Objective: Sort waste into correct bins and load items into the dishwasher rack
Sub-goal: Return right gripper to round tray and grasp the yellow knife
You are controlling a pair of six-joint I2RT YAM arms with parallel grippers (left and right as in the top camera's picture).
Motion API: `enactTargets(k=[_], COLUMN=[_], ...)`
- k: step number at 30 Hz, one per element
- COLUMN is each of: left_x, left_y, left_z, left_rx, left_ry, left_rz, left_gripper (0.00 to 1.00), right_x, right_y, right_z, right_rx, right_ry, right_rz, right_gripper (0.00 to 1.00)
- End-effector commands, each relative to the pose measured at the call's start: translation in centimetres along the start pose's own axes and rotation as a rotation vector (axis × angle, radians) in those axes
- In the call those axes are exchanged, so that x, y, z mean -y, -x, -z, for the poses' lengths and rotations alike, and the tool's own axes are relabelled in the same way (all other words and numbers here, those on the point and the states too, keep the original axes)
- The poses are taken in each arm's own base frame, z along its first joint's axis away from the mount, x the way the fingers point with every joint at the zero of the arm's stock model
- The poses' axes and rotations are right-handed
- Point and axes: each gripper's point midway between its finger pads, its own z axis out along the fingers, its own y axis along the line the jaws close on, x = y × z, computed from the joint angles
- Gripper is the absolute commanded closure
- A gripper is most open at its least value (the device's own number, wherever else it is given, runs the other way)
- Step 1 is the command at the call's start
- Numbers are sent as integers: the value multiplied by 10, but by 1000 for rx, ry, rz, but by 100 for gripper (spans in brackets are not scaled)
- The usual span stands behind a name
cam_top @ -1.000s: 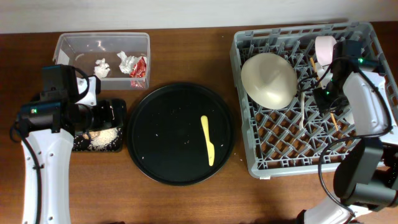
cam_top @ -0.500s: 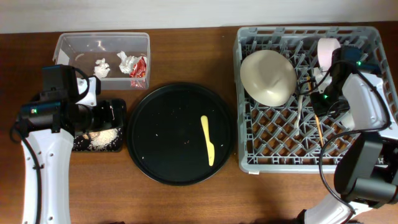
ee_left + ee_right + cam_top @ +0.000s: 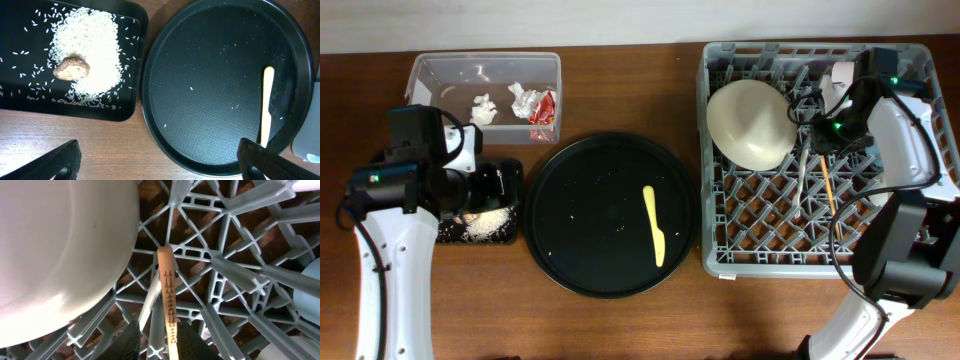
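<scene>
A: Where is the right end effector (image 3: 161, 337)?
B: Over the dishwasher rack (image 3: 770, 262), toward its far right part; its fingers (image 3: 131, 341) are partly open around a wooden chopstick (image 3: 167, 287); the stick runs out from between them, low over the grid floor, and its far tip is near the rim of the large cream bowl (image 3: 752, 122); I cannot tell whether the stick touches the grid.
A: And the bowl itself?
B: Tilted among the pegs in the rack's far left part; a white fork (image 3: 803, 172) lies in the rack between the bowl and the chopstick; the small pink bowl (image 3: 838, 80) shows at the rack's far edge, partly hidden by the arm.
A: The left side?
B: The left end effector (image 3: 159, 155) is open, fingers (image 3: 62, 159) spread wide, gripping nothing; it hangs above the desk (image 3: 125, 150) where the shallow black tray (image 3: 127, 107) and the large round black tray (image 3: 215, 115) sit just beside each other; pale rice grains (image 3: 95, 50) and a brown lump (image 3: 71, 68) lie in the shallow tray; the yellow knife (image 3: 267, 107) lies on the round tray, toward its right side.
A: The other waste?
B: In the clear plastic tub (image 3: 440, 70) at the far left of the desk; two crumpled tissue wads (image 3: 483, 108) and the red wrapper (image 3: 546, 108) lie inside.
</scene>
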Motion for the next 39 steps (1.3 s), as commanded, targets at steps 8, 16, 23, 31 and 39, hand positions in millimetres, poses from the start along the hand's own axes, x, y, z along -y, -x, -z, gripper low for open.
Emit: enactTargets(k=[8, 16, 23, 31, 39], left_x=[0, 0, 0, 0, 0], left_y=[-2, -2, -2, -2, -2], left_z=[1, 1, 1, 1, 1], left_rx=[1, 0, 1, 1, 0], left_ry=[-9, -9, -9, -9, -9], left_rz=[15, 15, 15, 15, 15], left_gripper=[1, 1, 1, 1, 1], right_x=[2, 30, -64, -283, -341], right_y=[4, 32, 20, -53, -117], right_z=[-21, 15, 104, 83, -40], right_rx=[-9, 75, 109, -129, -108], right_ry=[-5, -160, 109, 126, 130], right_rz=[-1, -53, -22, 270, 310], right_gripper=[81, 16, 28, 24, 21])
